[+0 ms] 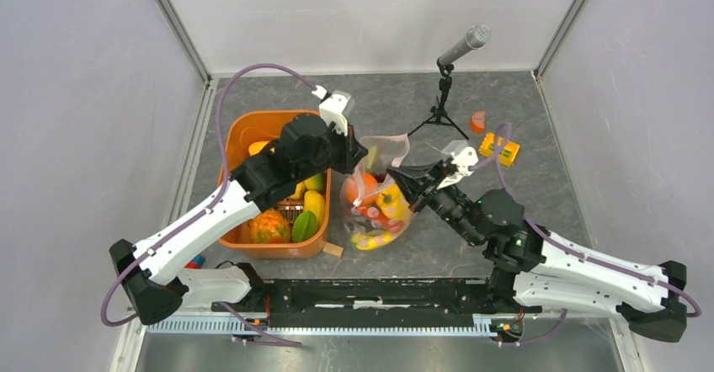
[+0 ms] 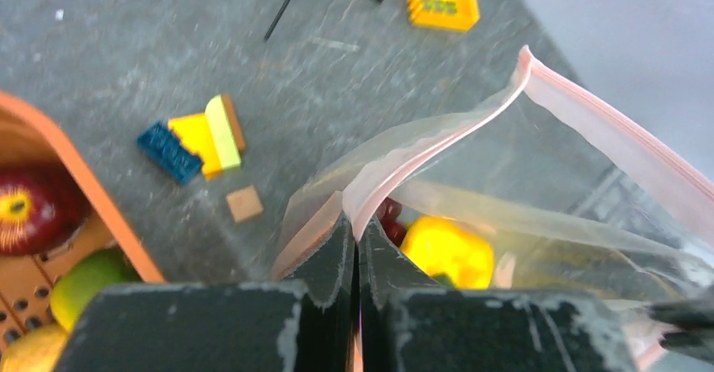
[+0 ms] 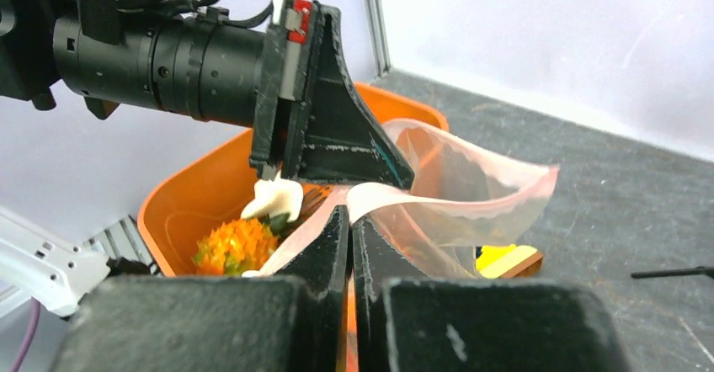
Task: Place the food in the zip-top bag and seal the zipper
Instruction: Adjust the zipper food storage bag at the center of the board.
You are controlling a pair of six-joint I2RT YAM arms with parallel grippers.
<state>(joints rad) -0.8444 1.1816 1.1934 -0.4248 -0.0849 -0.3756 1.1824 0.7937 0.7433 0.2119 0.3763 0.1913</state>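
Observation:
The clear zip-top bag (image 1: 376,206) stands between the arms, mouth open and held up. It holds several food pieces, yellow (image 2: 446,250), orange and red. My left gripper (image 1: 354,158) is shut on the pink zipper strip (image 2: 589,128) at the mouth's left end, as the left wrist view (image 2: 355,225) shows. My right gripper (image 1: 404,178) is shut on the same strip (image 3: 471,195) at the opposite end (image 3: 349,216). More food lies in the orange tub (image 1: 253,124): a pineapple (image 1: 269,226), a green fruit (image 2: 84,279) and a red apple (image 2: 25,208). I cannot make out the slider.
A microphone on a small tripod (image 1: 446,77) stands behind the bag. A yellow toy crate and an orange piece (image 1: 477,121) lie at the back right. A small wooden block (image 1: 333,250) lies by the tub's near corner. Grey walls enclose the table.

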